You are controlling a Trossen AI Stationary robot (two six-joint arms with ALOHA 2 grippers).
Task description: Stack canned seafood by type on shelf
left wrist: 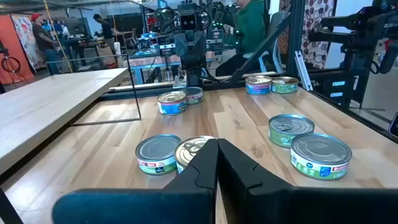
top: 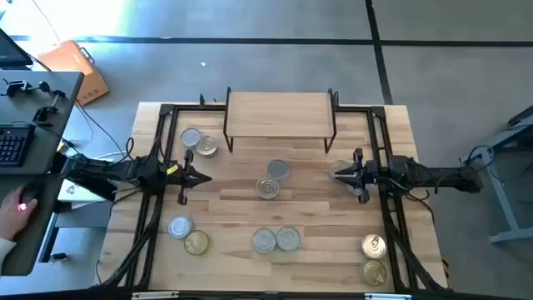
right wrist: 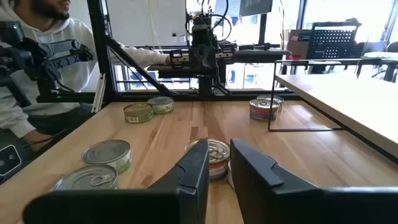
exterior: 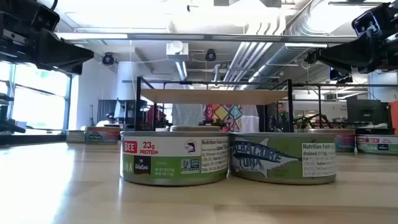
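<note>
Twelve round metal tins | wooden shelf | left claw shut, right claw narrow

The big tabletop was light wooden slats with a smooth, slightly satin finish. The small rectangular shelf had a pale matt wooden top on thin black metal legs. The short round tins were shiny metal wrapped in glossy printed paper labels, some with silver lids, some with gold lids. Both arms' fingers looked like matt black plastic.
</note>
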